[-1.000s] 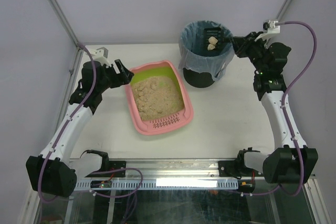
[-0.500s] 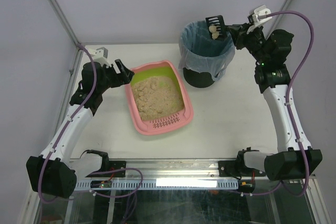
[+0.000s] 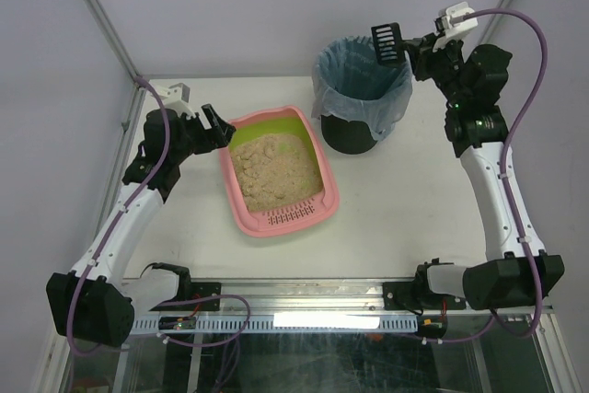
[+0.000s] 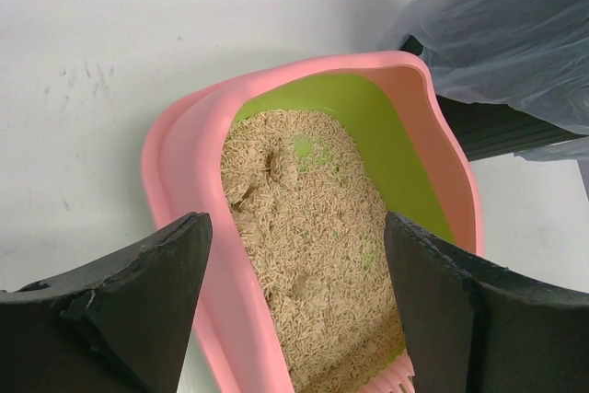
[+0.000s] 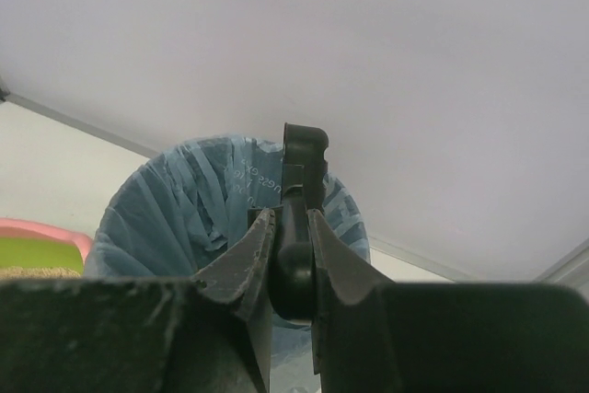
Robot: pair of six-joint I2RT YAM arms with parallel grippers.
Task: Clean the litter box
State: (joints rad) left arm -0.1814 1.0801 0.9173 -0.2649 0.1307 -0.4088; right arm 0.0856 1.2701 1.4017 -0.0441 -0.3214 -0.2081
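The pink litter box (image 3: 241, 213) with lime-green inner wall and beige litter lies left of centre; it also shows in the left wrist view (image 4: 179, 163). My left gripper (image 3: 219, 129) is open at the box's far-left corner, its jaws hovering above the left rim (image 4: 293, 227). My right gripper (image 3: 414, 48) is shut on the handle of the small black slotted scoop (image 3: 386, 41), held tipped above the far right rim of the black bin (image 3: 354, 135). In the right wrist view the scoop (image 5: 304, 149) stands on edge over the blue bag (image 5: 175, 218). No clumps show on it.
The blue-lined bin stands right of the litter box at the table's back. The box's slotted pink ledge (image 3: 293, 216) faces the near side. White walls and a metal frame post (image 3: 101, 16) close in the back and left.
My right gripper has risen and tilted the scoop over the bin; the pale clumps that lay on the scoop are gone from it. The left arm has not moved.
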